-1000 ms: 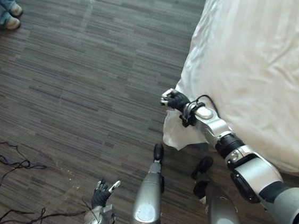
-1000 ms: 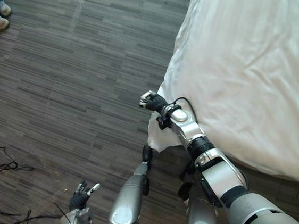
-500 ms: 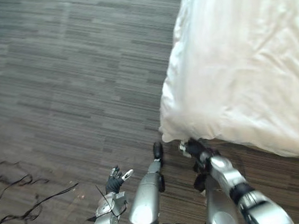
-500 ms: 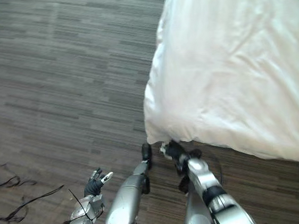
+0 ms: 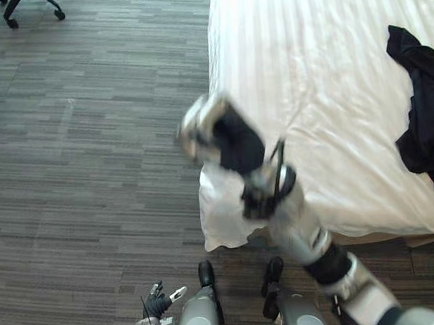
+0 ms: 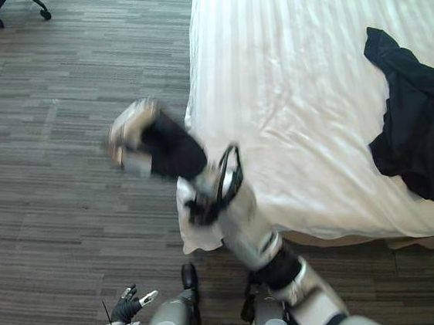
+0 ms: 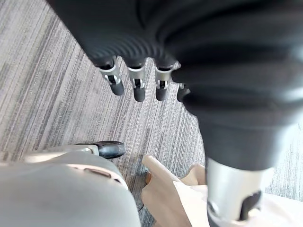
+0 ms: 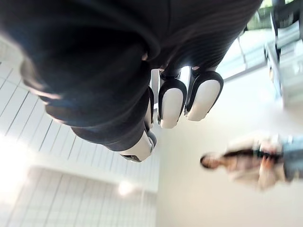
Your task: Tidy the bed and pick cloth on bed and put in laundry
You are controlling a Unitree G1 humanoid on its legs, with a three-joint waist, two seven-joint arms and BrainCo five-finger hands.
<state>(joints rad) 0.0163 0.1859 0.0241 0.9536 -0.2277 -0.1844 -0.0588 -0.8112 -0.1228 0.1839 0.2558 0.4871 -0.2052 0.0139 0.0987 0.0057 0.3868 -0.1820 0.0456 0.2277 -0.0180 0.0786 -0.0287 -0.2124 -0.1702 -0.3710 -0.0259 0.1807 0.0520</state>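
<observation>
Where black cloth [image 5: 431,128] lies crumpled, loosely spread, white striped bed [image 5: 315,59]

I have the bed [image 5: 322,58] across the upper right of the frame, with the floor [image 5: 85,161] to its left. The cloth [image 5: 430,117] lies on the bed at the right edge. A chair base [image 5: 30,5] stands in the upper left corner. My right hand [image 5: 202,129] is raised high over the bed's left edge. My left hand [image 5: 158,301] is at the bottom, left of centre, above the floor.
</observation>
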